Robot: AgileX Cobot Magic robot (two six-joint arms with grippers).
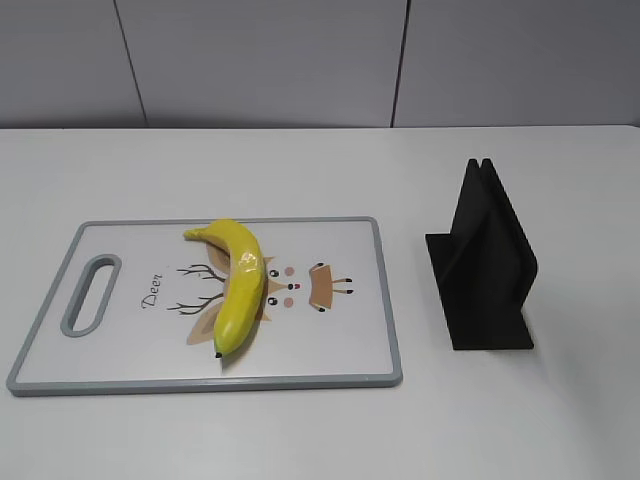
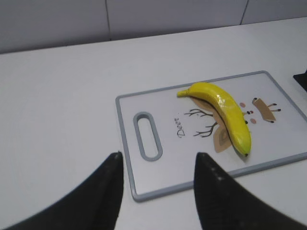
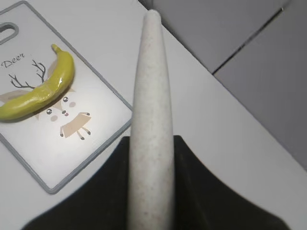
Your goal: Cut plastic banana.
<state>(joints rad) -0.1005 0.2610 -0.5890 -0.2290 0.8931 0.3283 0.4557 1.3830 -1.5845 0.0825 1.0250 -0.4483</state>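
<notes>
The plastic banana (image 1: pixel 238 285) is glossy yellow with dark tips and lies whole on a white cutting board (image 1: pixel 330 345) with a grey rim and a deer drawing. It also shows in the left wrist view (image 2: pixel 225 112) and the right wrist view (image 3: pixel 41 93). My left gripper (image 2: pixel 159 155) is open and empty above the board's near handle corner (image 2: pixel 144 194). My right gripper (image 3: pixel 152 140) is shut on a speckled off-white toy knife (image 3: pixel 152 81), held in the air to the right of the board (image 3: pixel 53 165). Neither gripper shows in the exterior view.
A black holder stand (image 1: pixel 485 265) stands on the white table right of the board; its corner shows in the left wrist view (image 2: pixel 301 79). A grey wall runs behind the table. The board has a handle slot (image 1: pixel 90 293) at its left end.
</notes>
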